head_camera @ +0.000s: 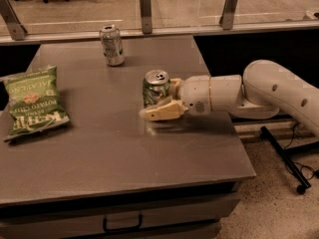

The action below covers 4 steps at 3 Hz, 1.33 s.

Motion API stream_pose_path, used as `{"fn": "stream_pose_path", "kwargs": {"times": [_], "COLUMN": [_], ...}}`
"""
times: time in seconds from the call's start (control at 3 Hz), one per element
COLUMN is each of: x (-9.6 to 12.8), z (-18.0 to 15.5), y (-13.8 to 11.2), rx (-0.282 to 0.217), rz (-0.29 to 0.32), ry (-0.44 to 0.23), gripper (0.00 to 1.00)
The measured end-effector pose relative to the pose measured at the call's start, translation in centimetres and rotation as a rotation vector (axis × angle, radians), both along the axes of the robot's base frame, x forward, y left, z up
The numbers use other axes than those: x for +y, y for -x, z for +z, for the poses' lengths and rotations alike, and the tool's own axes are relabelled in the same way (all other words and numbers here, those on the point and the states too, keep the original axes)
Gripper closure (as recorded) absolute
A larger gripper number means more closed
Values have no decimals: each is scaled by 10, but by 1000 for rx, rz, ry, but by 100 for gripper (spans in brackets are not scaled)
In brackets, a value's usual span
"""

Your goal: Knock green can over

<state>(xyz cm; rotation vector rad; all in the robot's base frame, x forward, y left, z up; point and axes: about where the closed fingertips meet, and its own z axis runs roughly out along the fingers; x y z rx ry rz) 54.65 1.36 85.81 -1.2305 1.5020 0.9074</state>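
The green can stands upright near the middle of the grey table, with a shiny green body and a silver top with a pull tab. My gripper reaches in from the right at can height. It is open, with the can between its two tan fingers. The near finger lies in front of the can's base. The far finger is mostly hidden behind the can. The white arm stretches off to the right.
A paler silver-white can stands upright at the table's back. A flat green chip bag lies at the left. A railing with posts runs behind the table. The table's right edge drops to the floor.
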Motion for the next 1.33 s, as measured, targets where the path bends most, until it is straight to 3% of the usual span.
{"fn": "stream_pose_path", "kwargs": {"times": [0.33,0.67,1.0,1.33], "x": [16,25,31,42], "z": [10,26,31,19], "y": [-7,-2,15,29], "rx": [-28,-61,-50,-64], "rz": [37,76,136,237], "ry": [72,289,542,765], "gripper": [65,87,100,100]}}
